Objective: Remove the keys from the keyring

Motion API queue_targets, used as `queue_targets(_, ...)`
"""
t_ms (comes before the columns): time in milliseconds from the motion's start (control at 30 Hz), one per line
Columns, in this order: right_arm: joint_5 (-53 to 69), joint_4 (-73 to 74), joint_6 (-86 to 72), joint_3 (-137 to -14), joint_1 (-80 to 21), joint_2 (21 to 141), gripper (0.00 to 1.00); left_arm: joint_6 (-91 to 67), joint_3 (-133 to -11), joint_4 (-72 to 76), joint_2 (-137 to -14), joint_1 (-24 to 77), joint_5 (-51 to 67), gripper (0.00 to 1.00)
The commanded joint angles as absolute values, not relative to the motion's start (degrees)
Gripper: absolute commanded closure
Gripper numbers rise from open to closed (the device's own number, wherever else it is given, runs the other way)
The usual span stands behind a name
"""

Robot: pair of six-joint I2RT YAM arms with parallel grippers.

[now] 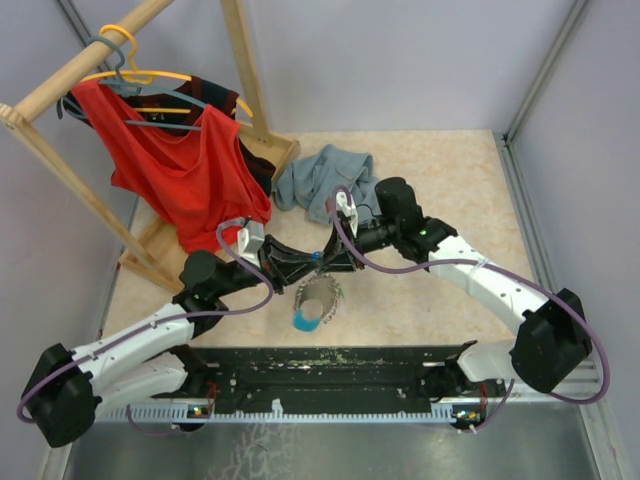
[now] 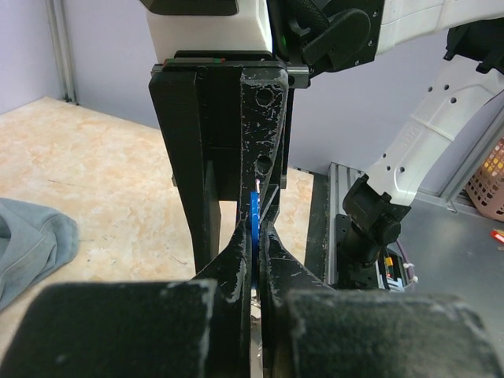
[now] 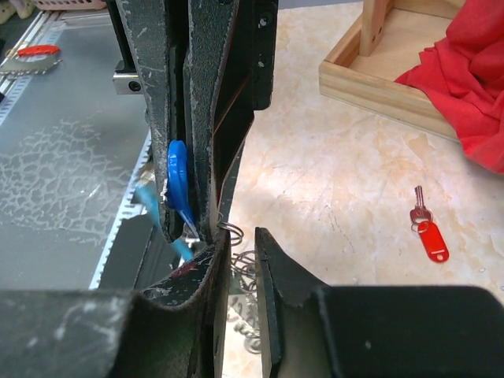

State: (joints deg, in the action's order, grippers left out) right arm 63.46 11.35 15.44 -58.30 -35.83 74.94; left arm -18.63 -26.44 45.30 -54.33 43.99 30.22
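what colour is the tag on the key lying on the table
Red: the tag on the loose key shows best in the right wrist view.

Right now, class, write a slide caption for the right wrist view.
Left pincer clamps the blue key; a red key lies apart on the table.

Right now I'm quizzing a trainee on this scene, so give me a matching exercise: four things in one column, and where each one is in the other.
Things
1. blue key
2. red key
3. red shirt
4. grey cloth

Places
A. on a hanger
B. crumpled by the foot of the rack
C. pinched in the left gripper
D. lying free on the table

Pairs: 1-C, 2-D, 3-A, 4-B
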Motion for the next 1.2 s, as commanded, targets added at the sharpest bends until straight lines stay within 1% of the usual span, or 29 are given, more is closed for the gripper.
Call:
queue_targets(0,65.4,11.0,17.5,-61.9,-36.0,72.5,0.81,-19.7,-28.7,50.2,-54.5,44.0,31.3,1.00)
queue_targets(333,70.2,15.2,23.6,-62.6,-36.0,72.8,0.82,-19.3,-28.7,49.6,-53.7,44.0,31.1,1.00)
queue_targets(633,69.8,15.2,23.6,-62.6,-36.0,72.9,0.82,-19.1,-28.7,49.4,-53.6,44.0,31.2,1.00)
queue_targets(867,67.4,15.7,23.9,-63.0,-35.8,72.5,0.81,-19.3,-28.6,49.5,-53.6,44.0,31.7,1.00)
queue_targets(933,66.8,17.3,25.6,-63.6,-35.3,72.1,0.80,-19.2,-28.5,49.4,-53.4,44.0,31.8,1.00)
queue_targets(1167,68.4,31.8,39.7,-68.8,-34.3,71.3,0.61,-18.2,-28.7,48.6,-53.4,43.9,31.6,1.00)
